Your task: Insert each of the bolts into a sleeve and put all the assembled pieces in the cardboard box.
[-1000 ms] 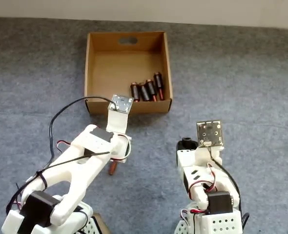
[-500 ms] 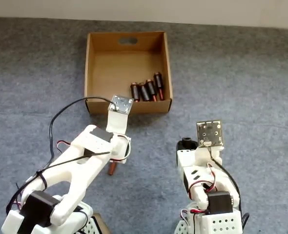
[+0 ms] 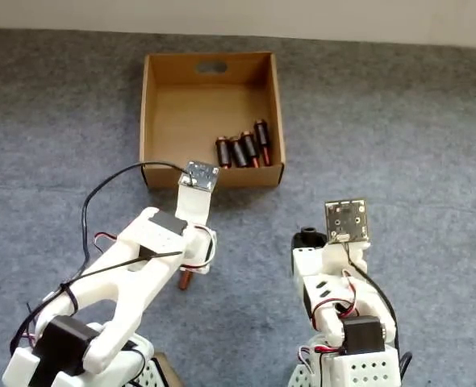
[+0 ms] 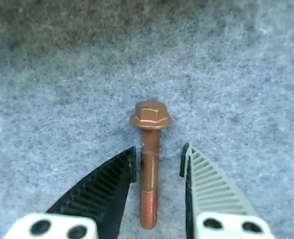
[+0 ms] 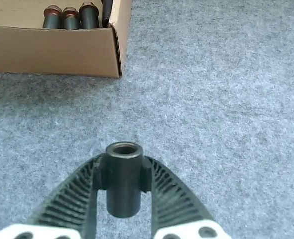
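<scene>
Grey felt covers the table (image 3: 415, 121); left pincer (image 4: 159, 149), gaping astride the bolt (image 4: 150, 189), could nudge it askew on closing; right pincer (image 5: 122, 167) clamps a sleeve (image 5: 122, 196).

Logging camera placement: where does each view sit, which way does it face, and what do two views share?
High view: fixed overhead, looking down on the cardboard box, left arm and right arm.
Left wrist view: on that wrist, facing down at the bolt between its open jaws.
Right wrist view: on that wrist, facing the box corner; its jaws clamp the sleeve.
Shared: high and right wrist views both show the assembled pieces.
</scene>
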Controlling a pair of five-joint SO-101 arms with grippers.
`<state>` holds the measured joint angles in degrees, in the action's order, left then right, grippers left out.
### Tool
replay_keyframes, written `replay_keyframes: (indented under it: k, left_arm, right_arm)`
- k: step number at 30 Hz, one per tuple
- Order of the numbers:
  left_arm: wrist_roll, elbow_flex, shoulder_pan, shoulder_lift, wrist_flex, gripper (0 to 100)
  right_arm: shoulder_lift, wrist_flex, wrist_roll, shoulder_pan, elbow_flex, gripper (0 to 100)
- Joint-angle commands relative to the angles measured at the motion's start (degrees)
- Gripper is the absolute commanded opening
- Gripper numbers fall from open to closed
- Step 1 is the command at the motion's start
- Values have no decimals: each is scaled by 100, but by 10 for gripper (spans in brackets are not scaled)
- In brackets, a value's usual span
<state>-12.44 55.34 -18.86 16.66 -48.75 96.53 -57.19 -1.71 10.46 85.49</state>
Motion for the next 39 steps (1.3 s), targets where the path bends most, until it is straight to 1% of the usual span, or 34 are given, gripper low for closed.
replay_keyframes:
  k: [1, 4, 8, 10, 15, 29, 34, 39]
  left_arm:
    - [26, -57, -48, 13, -26, 170]
    - [26, -66, -22, 13, 53, 166]
    - [18, -57, -22, 13, 246, 101]
    - [18, -57, -31, 13, 255, 86]
    - [18, -48, -22, 13, 255, 121]
    - [9, -66, -31, 13, 264, 123]
    - [-413, -224, -40, 13, 237, 123]
    - [-413, -251, -31, 13, 246, 123]
  right_arm:
    - [57, -13, 26, -48, -31, 6]
    - [57, -13, 26, -48, -31, 6]
    - [57, -13, 26, -48, -31, 6]
    - [57, -13, 18, -48, -31, 6]
    - [57, -13, 18, -48, -31, 6]
    - [57, -13, 18, -48, -31, 6]
    - [57, -13, 18, -48, -31, 6]
    - [57, 4, 18, -57, 84, 6]
